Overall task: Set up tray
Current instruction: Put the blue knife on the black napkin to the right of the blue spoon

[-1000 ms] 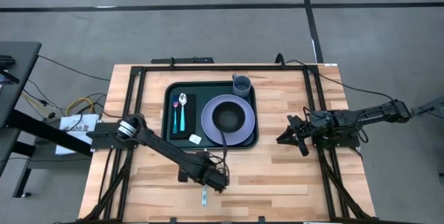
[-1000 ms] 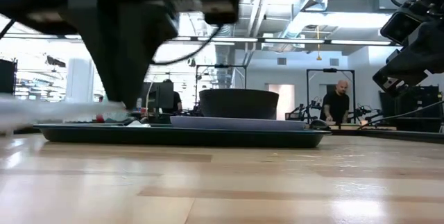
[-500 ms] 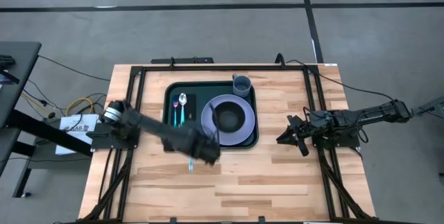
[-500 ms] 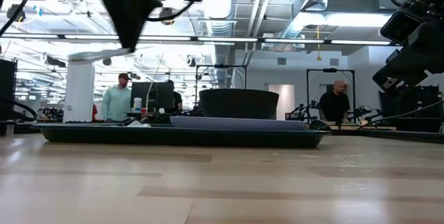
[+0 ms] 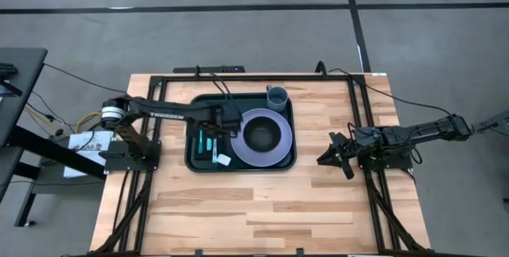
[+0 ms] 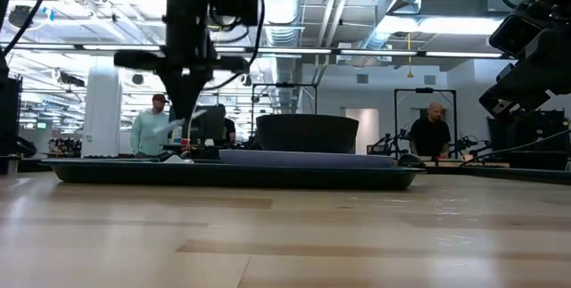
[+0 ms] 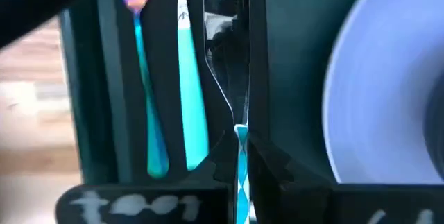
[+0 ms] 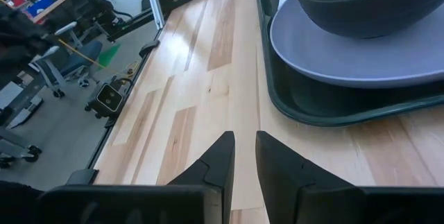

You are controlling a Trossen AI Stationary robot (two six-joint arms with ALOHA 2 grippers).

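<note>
The dark green tray (image 5: 191, 157) lies in the middle of the table. It holds a lavender plate (image 5: 274, 147) with a dark bowl (image 5: 260, 134), a grey cup (image 5: 277, 96) and a black napkin (image 7: 104, 78). A fork (image 7: 142, 78) and a teal-handled spoon (image 7: 191, 92) lie on the napkin. My left gripper (image 5: 218, 132) hovers over the napkin's right part, shut on a knife (image 7: 234, 78) with a blue patterned handle. My right gripper (image 5: 324, 160) waits right of the tray above the table, fingers a narrow gap apart (image 8: 243, 148). My left gripper pinches the knife's blue patterned handle (image 7: 241, 141) between its two fingers (image 7: 267, 165), coming from above. The blade (image 7: 232, 71) runs out ahead of the fingers, alongside the spoon. In the low view the knife (image 6: 198, 117) shows tilted and above the tray's rim.
A small white piece (image 5: 224, 160) lies in the tray's near part. Black frame rails (image 5: 155, 114) run along the table's left, right and far sides. Bare wood (image 5: 262, 209) stretches between the tray and the near edge. People stand in the room behind (image 6: 435, 135).
My left gripper has carried the knife from the table's near edge up and toward the far edge, and now stands over the napkin on the tray. The knife, low at the table a second ago, is lifted above the tray. The right arm has kept still.
</note>
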